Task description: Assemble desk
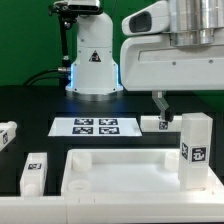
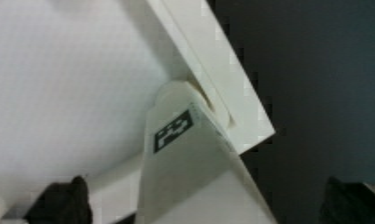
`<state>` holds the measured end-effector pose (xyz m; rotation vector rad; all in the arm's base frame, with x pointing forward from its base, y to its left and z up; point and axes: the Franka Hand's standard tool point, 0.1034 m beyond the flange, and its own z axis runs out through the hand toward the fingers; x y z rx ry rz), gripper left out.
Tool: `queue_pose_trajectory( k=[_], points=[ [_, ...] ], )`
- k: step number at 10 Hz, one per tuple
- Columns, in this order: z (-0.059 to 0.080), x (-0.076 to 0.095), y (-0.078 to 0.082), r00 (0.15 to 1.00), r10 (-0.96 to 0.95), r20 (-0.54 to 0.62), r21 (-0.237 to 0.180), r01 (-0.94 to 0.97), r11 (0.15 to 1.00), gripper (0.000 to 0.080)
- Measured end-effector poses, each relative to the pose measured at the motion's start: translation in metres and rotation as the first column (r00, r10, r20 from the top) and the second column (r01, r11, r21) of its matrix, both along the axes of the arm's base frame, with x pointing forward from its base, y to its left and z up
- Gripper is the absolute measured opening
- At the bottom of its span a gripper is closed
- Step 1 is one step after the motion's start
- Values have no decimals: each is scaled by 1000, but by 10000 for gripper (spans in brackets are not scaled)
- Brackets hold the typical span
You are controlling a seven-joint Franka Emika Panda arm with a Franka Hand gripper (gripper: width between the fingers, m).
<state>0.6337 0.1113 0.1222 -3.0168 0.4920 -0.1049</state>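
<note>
1. Fingers (image 2: 59,202) are showing as dark tips at either side of the wrist view, spread wide and touching nothing. The gripper (image 2: 205,200) is sitting released, with no grasp.
2. A white desk leg (image 2: 198,165) is standing upright between the tips, with gaps showing on both sides. Its black-and-white tag (image 2: 173,127) is facing the camera.
3. The far end of that leg is meeting the tabletop rim (image 2: 210,70), a white strip running diagonally. White surface is lying on one side of the strip and dark table on the other. Whether the leg is touching the rim or just overlapping it, I cannot tell.
4. In the exterior view the Panda arm (image 1: 170,60) is filling the upper right and showing most of the hand. A thin dark piece (image 1: 158,103) is hanging below it, just above a rear leg (image 1: 160,123). That piece is a finger.
5. The tabletop (image 1: 120,175) is lying rim-up at the front of the black table (image 1: 30,110). An upright leg (image 1: 195,150) is standing at its corner on the exterior view's right, tag facing the camera.
6. That upright leg is the one in the wrist view.
7. Two more legs are lying loose on the exterior view's left. The far-left leg (image 1: 7,135) is sitting at the picture edge. The near-left leg (image 1: 34,172) is lying just beside the tabletop's end, not touching it.
8. The marker board (image 1: 95,126) is lying flat behind the tabletop, and the robot base (image 1: 93,65) is standing behind the board.
</note>
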Motion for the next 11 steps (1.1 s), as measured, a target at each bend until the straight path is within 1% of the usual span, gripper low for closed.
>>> queue_pose_trajectory(
  k=[1,3,4,5,6,8,9,10,11],
  points=[
    [-3,0,1,982,187,6,-33,-187,982,649],
    [-4,0,1,988,156,5,-28,-156,987,649],
    [-5,0,0,987,158,5,-28,-158,987,530],
    [-5,0,0,988,155,4,-28,-155,987,385],
    [-5,0,2,999,35,-2,-13,-35,999,284],
    [-4,0,2,982,-190,-14,5,190,982,284],
    [-5,0,3,905,-424,-21,26,425,905,284],
    [-6,-2,5,837,-547,-24,42,547,836,284],
    [-6,-2,5,829,-558,-27,44,559,828,284]
  ],
)
